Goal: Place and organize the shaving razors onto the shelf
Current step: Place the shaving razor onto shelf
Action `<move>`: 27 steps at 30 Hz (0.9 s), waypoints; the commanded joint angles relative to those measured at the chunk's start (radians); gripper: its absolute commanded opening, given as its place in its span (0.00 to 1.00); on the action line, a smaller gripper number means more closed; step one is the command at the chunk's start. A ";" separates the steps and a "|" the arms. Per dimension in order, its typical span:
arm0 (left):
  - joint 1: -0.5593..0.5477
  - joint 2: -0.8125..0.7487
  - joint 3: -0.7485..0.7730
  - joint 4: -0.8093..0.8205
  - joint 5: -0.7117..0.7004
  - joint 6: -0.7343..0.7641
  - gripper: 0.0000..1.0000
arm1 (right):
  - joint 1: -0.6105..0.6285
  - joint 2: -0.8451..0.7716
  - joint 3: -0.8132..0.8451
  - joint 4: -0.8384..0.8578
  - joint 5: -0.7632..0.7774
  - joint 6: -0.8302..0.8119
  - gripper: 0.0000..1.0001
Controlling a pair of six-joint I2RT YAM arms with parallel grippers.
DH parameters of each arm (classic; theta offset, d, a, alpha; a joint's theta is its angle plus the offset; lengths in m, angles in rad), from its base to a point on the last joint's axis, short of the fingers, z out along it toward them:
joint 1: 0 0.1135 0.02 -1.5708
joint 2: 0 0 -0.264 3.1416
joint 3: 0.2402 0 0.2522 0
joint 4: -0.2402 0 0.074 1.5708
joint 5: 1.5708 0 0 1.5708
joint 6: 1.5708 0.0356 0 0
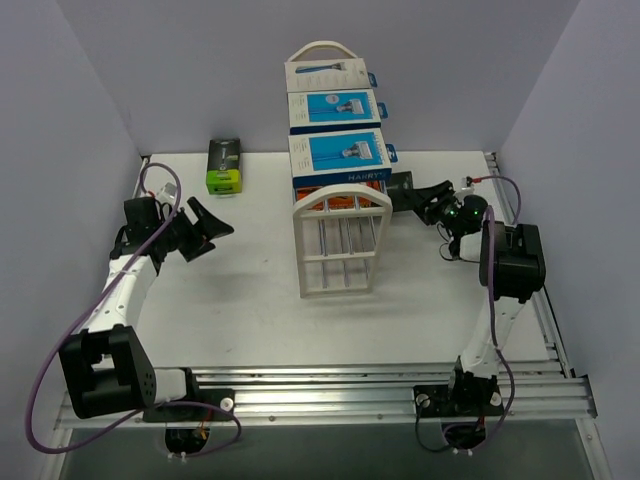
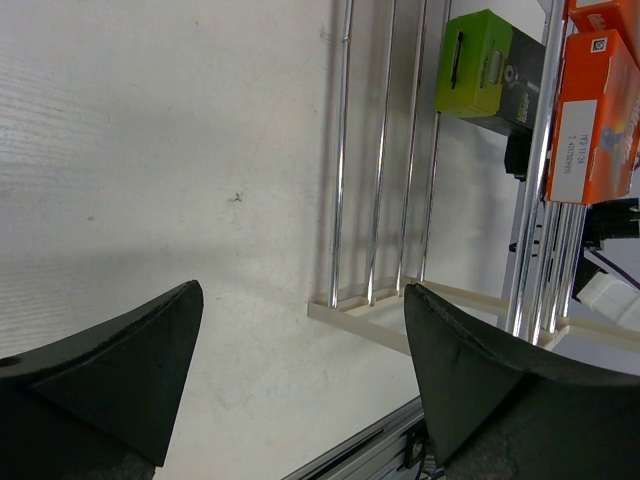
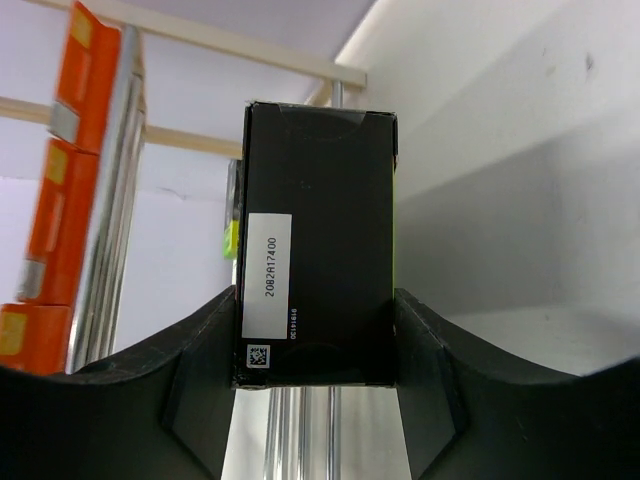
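left gripper (image 1: pixel 212 232): jaws wide apart, empty | black-and-lime razor box (image 1: pixel 224 166): on table just beyond it, left arm nearer | shelf (image 1: pixel 302 250): centre, blue and orange boxes aboard | right gripper (image 3: pixel 315 300): clamped across black razor box (image 3: pixel 330 220), long axis pointing at shelf's right side, just beside it

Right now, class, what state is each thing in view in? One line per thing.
left gripper: open, empty.
right gripper: shut on black box.
black box: held beside the shelf.
lime-green box: lying on the table, untouched.
Harry's boxes: lying on the shelf's top tier.
orange boxes: stored on a lower tier.
shelf: upright.
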 commanded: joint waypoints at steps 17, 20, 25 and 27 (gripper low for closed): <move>-0.007 0.036 -0.001 0.058 0.021 0.006 0.91 | 0.143 0.190 0.265 0.412 -0.008 0.183 0.00; -0.009 0.036 -0.001 0.058 0.021 0.006 0.91 | 0.168 0.203 0.305 0.411 -0.003 0.189 0.00; -0.012 0.041 -0.001 0.058 0.024 0.005 0.91 | 0.172 0.210 0.334 0.394 -0.003 0.186 0.00; -0.012 0.042 -0.003 0.061 0.027 0.002 0.91 | 0.175 0.217 0.348 0.380 -0.009 0.183 0.00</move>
